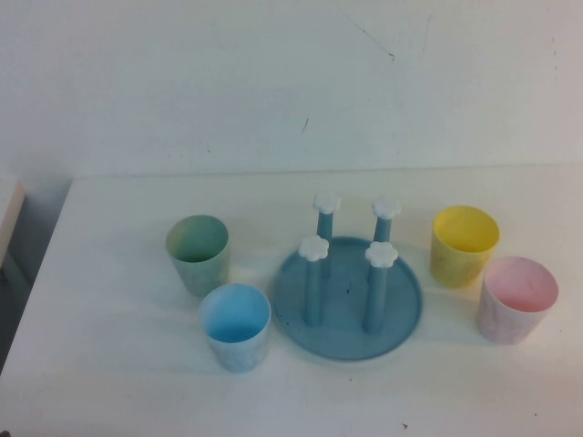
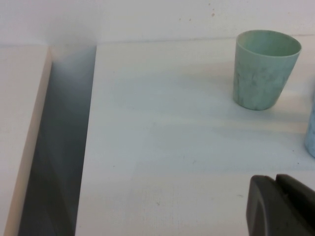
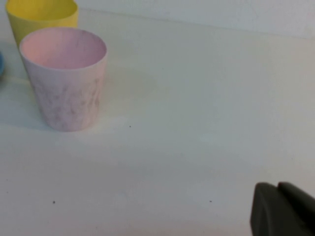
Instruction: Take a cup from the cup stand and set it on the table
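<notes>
Nearest the robot, both claws sit well above the white desk (image 1: 109, 364) at its outer edges, out of the high view. Only a dark corner of the left claw (image 2: 283, 206) shows in its wrist view, over bare desk near the left edge. The right claw (image 3: 285, 211) shows the same way, over bare desk on the right. Both are closed. This looks like a parked pose, with nothing held. Further in, the blue cup (image 1: 235, 325) and the pink cup (image 1: 517, 298) stand upright on the desk. Between them the cup stand (image 1: 348, 296) carries nothing on its four pegs. Beyond, the green cup (image 1: 198, 253) stands left, and the yellow cup (image 1: 465, 244) stands upright just right of the stand, close beside the pink one. The task appears unfinished.
</notes>
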{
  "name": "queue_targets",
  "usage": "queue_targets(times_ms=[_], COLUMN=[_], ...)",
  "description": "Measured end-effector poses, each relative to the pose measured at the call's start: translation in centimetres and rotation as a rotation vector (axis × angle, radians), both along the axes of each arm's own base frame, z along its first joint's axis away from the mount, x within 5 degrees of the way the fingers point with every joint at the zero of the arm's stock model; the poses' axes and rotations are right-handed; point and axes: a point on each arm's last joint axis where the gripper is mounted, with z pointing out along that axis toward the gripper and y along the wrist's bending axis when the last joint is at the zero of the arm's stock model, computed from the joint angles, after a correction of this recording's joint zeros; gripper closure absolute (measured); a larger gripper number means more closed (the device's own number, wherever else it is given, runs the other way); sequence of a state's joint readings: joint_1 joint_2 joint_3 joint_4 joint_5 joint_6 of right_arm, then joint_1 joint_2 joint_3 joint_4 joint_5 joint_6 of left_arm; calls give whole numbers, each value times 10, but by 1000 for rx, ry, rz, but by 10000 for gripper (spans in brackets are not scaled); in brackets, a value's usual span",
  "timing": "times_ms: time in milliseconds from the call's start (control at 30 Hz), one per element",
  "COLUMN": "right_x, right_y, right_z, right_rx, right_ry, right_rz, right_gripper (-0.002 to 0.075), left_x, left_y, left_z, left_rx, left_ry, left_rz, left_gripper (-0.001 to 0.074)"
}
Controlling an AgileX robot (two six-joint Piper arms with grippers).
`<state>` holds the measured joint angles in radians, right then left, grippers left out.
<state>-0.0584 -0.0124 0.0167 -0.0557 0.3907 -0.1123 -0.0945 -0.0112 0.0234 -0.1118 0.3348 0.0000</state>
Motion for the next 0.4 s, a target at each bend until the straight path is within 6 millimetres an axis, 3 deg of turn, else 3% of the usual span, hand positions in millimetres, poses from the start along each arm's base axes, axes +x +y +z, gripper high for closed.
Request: queue_targets(times_ms=[400], right_x=[1], right_y=[0], right_z=[0], right_rx=[7], right_ry=[-13], right_rz=[1], right_gripper=[727], left_x=[0], left_y=[0], left_z=[0], left_rx=[0], left_ry=[0], left_rz=[0], left_gripper=[737])
